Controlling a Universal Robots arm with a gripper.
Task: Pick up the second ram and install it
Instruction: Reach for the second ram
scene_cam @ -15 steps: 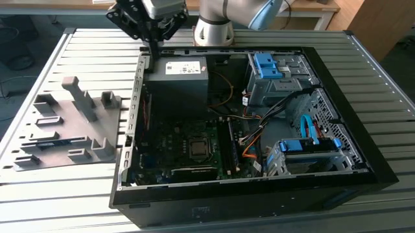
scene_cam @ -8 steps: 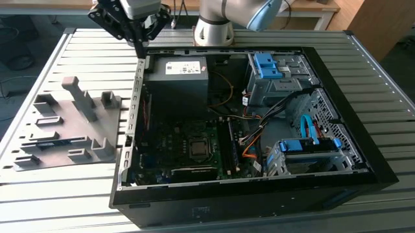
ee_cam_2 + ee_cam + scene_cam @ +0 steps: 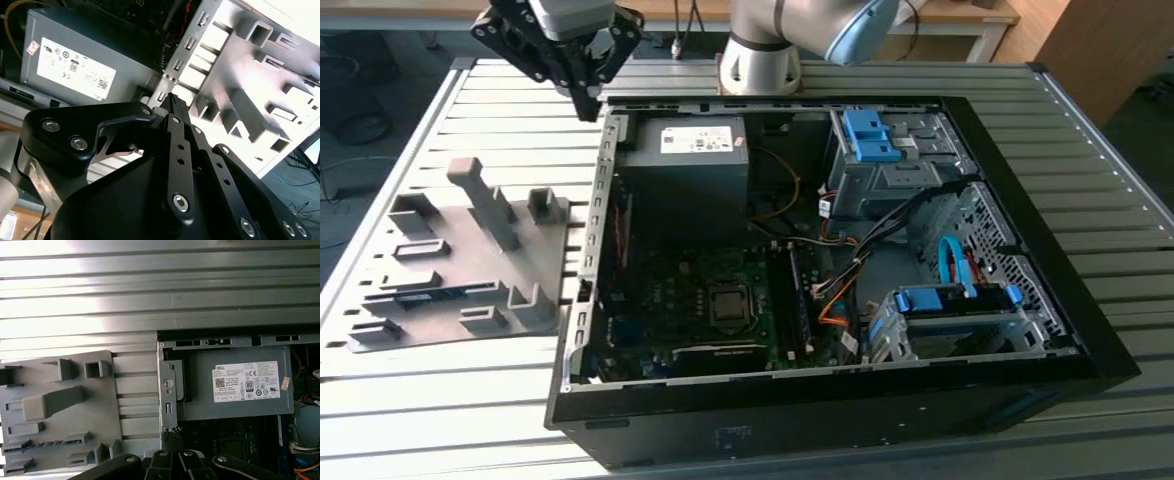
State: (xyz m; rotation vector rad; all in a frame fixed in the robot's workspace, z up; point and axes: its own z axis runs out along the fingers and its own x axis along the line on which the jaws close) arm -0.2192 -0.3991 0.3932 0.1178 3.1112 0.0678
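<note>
Finding one: the grey tray (image 3: 467, 255) lies flat on the slatted table (image 3: 454, 400), just beside the computer case (image 3: 854, 425) on the exterior view's left. The tray also appears in both wrist views (image 3: 235, 75) (image 3: 107, 415).

Finding two: the second ram (image 3: 434, 293) sits in a long slot of that tray, on the part away from the case. Only its dark, bluish upper edge is visible. The first wrist view shows the same dark strip (image 3: 47, 443). I am not touching it.

Finding three: my gripper (image 3: 588, 105) hangs above the table at the case's far corner, on the tray's side. It is well apart from the ram. My jaws are closed tip to tip and carry nothing, as both wrist views confirm (image 3: 175, 100) (image 3: 172, 431).

Finding four: the case lies on its side with its panel off. The grey power supply (image 3: 687, 170) is inside at the corner nearest my fingertips, with its pale label facing up (image 3: 235, 390) (image 3: 70, 55).

Finding five: the motherboard (image 3: 707, 290) lies deeper in the case, nearer its front wall.

Finding six: the blue drive brackets (image 3: 870, 135) sit in the case toward the exterior view's right.
</note>
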